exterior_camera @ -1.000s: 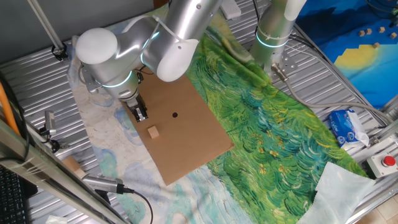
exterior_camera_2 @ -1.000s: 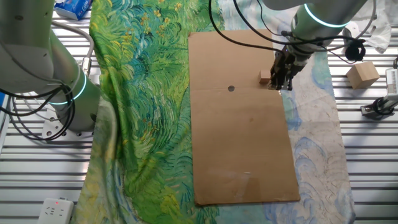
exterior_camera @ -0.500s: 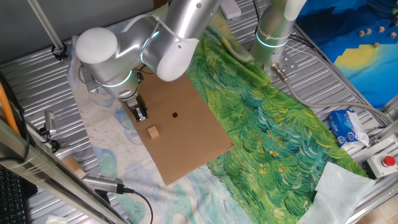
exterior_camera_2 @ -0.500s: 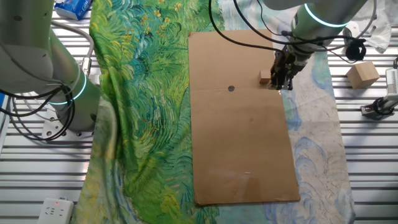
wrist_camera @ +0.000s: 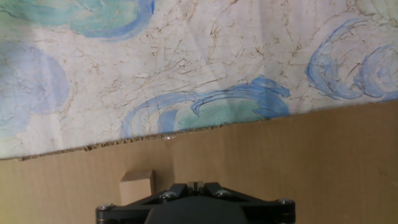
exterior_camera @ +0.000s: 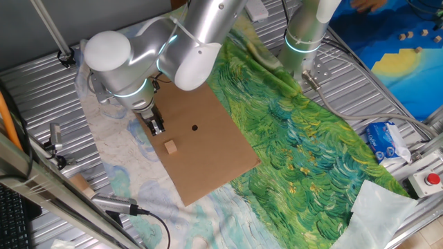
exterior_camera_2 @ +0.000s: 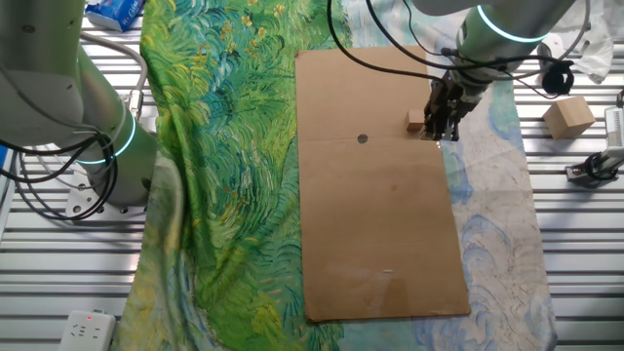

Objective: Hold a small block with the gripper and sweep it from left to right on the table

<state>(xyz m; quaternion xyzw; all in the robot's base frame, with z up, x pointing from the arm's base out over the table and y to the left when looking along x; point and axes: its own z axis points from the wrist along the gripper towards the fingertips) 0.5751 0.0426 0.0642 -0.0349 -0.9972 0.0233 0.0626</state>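
Observation:
The small block (exterior_camera: 170, 146) is a tiny tan cube resting on the brown cardboard sheet (exterior_camera: 208, 159) near its edge by the pale blue swirl cloth (exterior_camera: 118, 149). My gripper (exterior_camera: 158, 128) hangs just beside the block, its tip low over the cardboard, and holds nothing. In the other fixed view the block (exterior_camera_2: 416, 120) sits right next to my gripper (exterior_camera_2: 436, 129). In the hand view the block (wrist_camera: 137, 186) lies left of my gripper (wrist_camera: 194, 185), whose two fingers stand pressed together.
A black dot (exterior_camera_2: 363, 138) marks the cardboard. A larger tan wooden piece (exterior_camera_2: 568, 117) sits on the ribbed metal table (exterior_camera_2: 575, 253). The other silver arm (exterior_camera_2: 68, 97) stands by the green swirl cloth (exterior_camera_2: 224, 146). A tissue pack (exterior_camera: 386, 142) and red button (exterior_camera: 432, 180) lie far off.

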